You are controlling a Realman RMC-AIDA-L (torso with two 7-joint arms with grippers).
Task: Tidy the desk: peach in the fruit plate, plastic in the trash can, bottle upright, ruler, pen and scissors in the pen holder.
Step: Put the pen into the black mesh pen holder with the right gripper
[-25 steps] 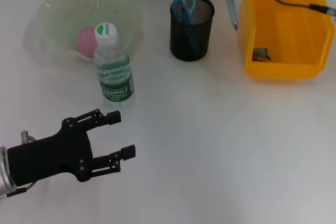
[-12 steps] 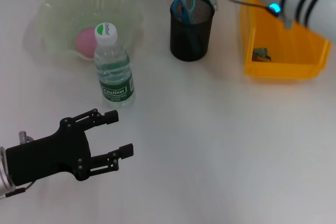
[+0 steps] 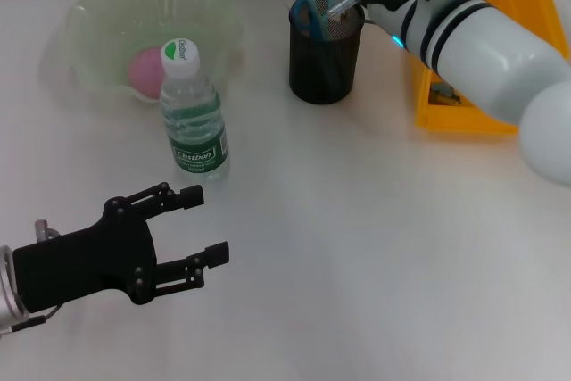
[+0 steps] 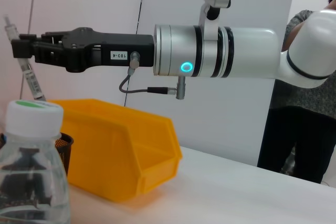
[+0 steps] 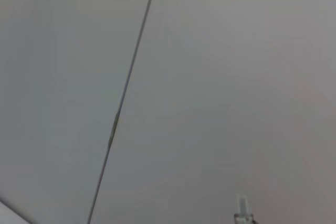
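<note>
White arms, black tools

The right arm (image 4: 220, 51) has dark rings, a cyan light and a grey cable; the left tool (image 3: 201, 229) is skeletal black, screw-studded.

Black wire mesh forms the pen holder (image 3: 326, 49), matt and see-through. Beside it, the orange bin (image 3: 482, 51) shows smooth, slightly glossy plastic. The bottle (image 3: 191, 115) left of the holder is clear ribbed plastic with a shiny label and white cap. Farther left, the fruit plate (image 3: 107, 20) looks translucent and fluted. The right arm's (image 3: 482, 37) shell gleams glossy white; the left gripper (image 3: 201, 225) is matt black.
</note>
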